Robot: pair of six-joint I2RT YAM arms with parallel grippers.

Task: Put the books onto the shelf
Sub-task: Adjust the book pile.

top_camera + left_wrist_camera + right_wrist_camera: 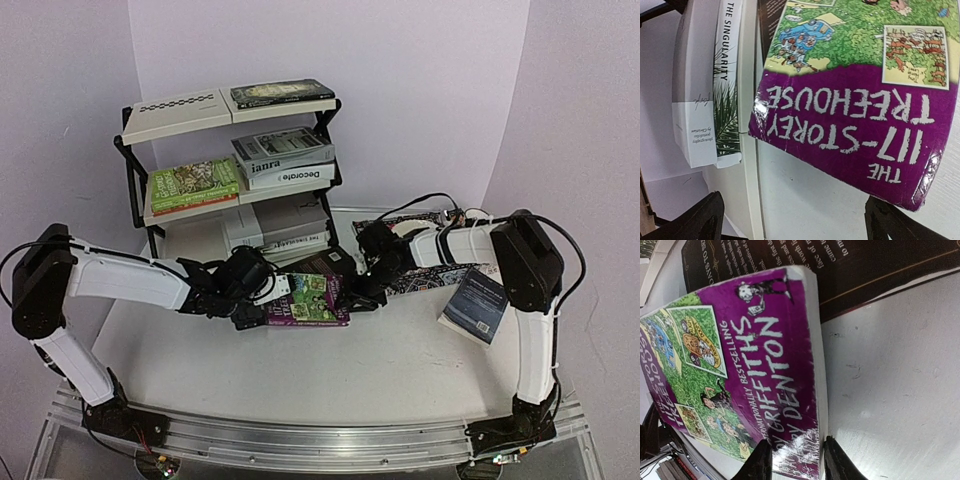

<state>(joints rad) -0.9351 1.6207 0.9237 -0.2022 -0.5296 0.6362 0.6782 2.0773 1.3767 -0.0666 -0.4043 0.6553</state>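
A purple and green paperback (308,298) lies mid-table, partly on a black book (325,264). My left gripper (256,303) sits at its left end, open wide (795,225); the paperback's (855,125) near corner hangs just above the right finger (890,222). My right gripper (356,294) is at its right end, open (792,460). One finger is over the cover (755,365) and the other is beside the page edge. A dark blue book (480,305) lies at the right. The shelf (135,190) at the back left holds several books on all three tiers.
A patterned placemat (425,275) lies under my right forearm. On the shelf's bottom tier, a white palm-leaf book (729,100) and a grey book (692,100) lie just ahead of my left gripper. A metal rail (320,440) runs along the near edge.
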